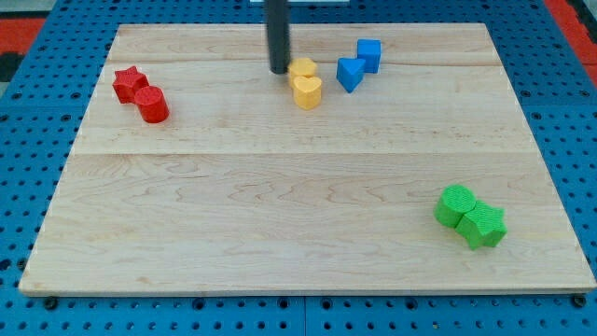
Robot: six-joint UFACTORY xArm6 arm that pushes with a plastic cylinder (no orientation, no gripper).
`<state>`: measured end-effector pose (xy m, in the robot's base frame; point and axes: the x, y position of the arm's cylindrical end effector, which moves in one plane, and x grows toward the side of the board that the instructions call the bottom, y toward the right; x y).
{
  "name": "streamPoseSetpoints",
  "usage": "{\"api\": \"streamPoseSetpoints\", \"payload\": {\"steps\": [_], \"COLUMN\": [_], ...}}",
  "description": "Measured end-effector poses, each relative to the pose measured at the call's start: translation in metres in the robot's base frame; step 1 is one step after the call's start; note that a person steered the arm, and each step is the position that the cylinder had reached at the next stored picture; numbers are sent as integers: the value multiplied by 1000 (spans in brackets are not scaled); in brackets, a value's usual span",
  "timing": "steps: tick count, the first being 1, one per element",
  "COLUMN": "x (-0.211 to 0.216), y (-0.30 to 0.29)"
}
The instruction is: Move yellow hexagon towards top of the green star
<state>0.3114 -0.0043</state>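
Tip (279,71) of smooth dark rod touches ribbed yellow hexagon (302,68).

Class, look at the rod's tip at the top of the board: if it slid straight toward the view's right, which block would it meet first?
My tip sits just left of the yellow hexagon, so it would probably meet that block first; the yellow heart lies slightly lower.

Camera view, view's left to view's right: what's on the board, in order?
Red star → red cylinder → my tip, just left of the yellow hexagon → blue pair → green pair. The yellow heart sits directly below the hexagon, so it is unranked.
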Motion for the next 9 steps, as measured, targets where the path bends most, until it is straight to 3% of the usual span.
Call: {"api": "streamPoseSetpoints", "payload": {"steps": [1, 2, 3, 5, 6, 7, 9], "x": [72, 93, 89, 56, 43, 76, 52], "y": [6, -35, -104, -182, -194, -193, -243]}}
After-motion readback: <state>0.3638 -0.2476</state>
